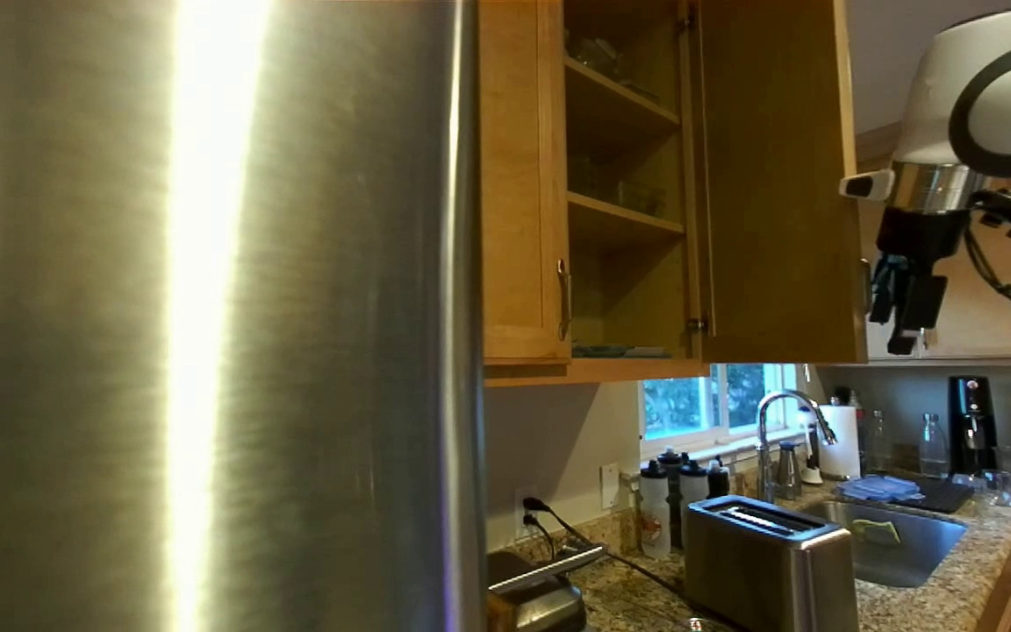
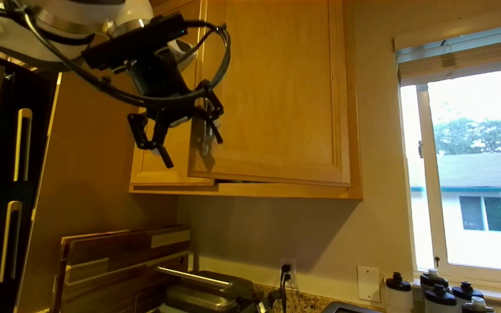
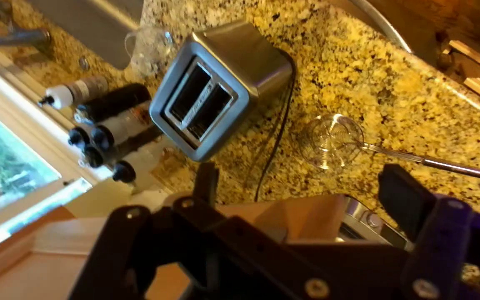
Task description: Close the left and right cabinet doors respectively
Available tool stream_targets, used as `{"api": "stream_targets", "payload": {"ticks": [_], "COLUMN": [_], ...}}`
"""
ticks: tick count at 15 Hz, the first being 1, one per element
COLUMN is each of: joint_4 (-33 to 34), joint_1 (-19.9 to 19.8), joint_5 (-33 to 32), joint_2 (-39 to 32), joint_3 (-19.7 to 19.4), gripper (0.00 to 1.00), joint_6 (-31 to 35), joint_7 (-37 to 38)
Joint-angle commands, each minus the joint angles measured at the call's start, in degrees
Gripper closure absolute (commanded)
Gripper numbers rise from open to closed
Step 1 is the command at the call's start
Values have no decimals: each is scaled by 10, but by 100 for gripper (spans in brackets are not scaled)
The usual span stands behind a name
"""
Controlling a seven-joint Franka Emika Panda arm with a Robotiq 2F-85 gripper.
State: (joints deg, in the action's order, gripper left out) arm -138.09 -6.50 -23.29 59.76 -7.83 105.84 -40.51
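In front of the upper cabinet [image 2: 250, 190], your gripper [image 2: 195, 153] hangs with its jaws spread apart, near the handle [image 2: 205, 140] of the right door [image 1: 777, 193]; whether it touches this handle, you cannot tell. The right door stands open, and in an exterior view you see beside it the shelves [image 1: 627, 214] within, while the left door [image 1: 519, 184] looks closed. Beneath runs the speckled stone counter [image 3: 348, 71], and on it you have the steel toaster [image 3: 227, 71], upright, with its black cord [image 3: 281, 133] lying in a curve. Near this cord there is a round wire tool [image 3: 333, 141] with a long metal stem. Below the cabinet, the grill [image 2: 202, 300] is placed beside the boards [image 2: 120, 278], which stand on edge. Farther along, a group of bottles [image 2: 439, 300] stands by the window [image 2: 463, 174], through which you can see trees [image 2: 481, 134]. The tap [image 1: 764, 443] rises beside the sink [image 1: 909, 562], in which is a yellow cloth [image 1: 876, 530]. Past the sink you may notice a blue cloth [image 1: 876, 488], then a white paper roll [image 1: 839, 445] and a tall black machine [image 1: 971, 421]. The steel fridge [image 1: 339, 307] occupies the foreground in an exterior view, and its surface carries a bright vertical streak of light.
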Motion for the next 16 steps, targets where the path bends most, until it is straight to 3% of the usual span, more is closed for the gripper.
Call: {"api": "stream_targets", "payload": {"ticks": [1,4,7,12,16], "joint_4": [5,4,6,22,42], "joint_1": [86,125,130,76,59], "joint_5": [-9,-9,-8,0,40], "joint_2": [-25,-39,-50,-93,-131], "joint_3": [12,9,-6,-38,-51], "gripper": [0,0,0,0,0], "joint_6": [27,43,53,45,46], "joint_7": [-18,-38,-49,9,90]}}
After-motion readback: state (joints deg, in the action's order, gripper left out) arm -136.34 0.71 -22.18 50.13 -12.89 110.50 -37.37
